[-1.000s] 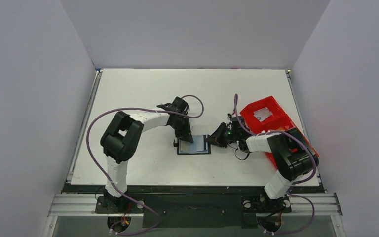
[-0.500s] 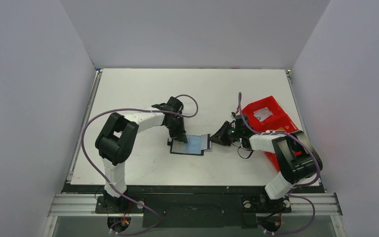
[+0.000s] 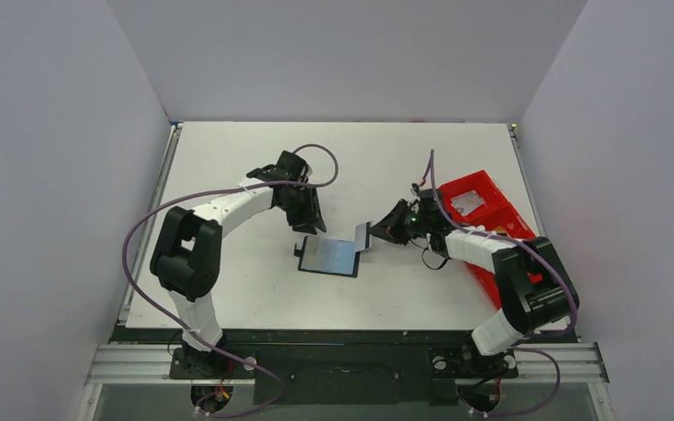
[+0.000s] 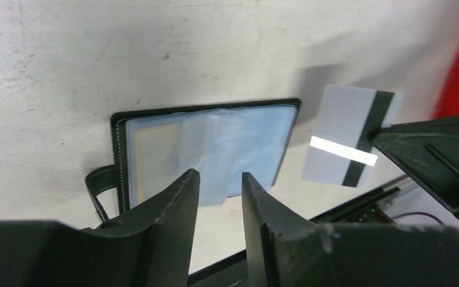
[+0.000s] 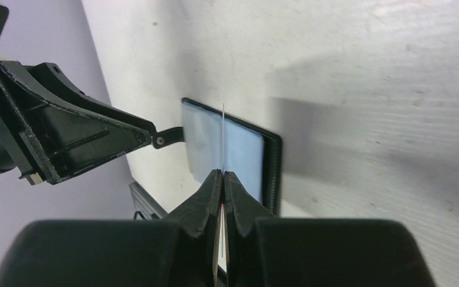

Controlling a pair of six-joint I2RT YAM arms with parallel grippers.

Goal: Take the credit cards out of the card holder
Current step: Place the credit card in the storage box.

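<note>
White counter (image 3: 246, 167), one red compartment tray (image 3: 490, 188) at its right edge. One card holder (image 4: 209, 149) lies open and flat mid-counter, blue-grey face up, tab at its left end. It looks light and floppy, likely to skid, so pin its black border. Left pincer (image 4: 220, 179) hovers over it, jaws part-way apart, nothing between them. Right pincer (image 5: 223, 176) is clamped on one card (image 4: 349, 134), held clear just beside the holder. It's thin, stiff and slick, best nipped by an edge. Cards inside? Can't count them.
</note>
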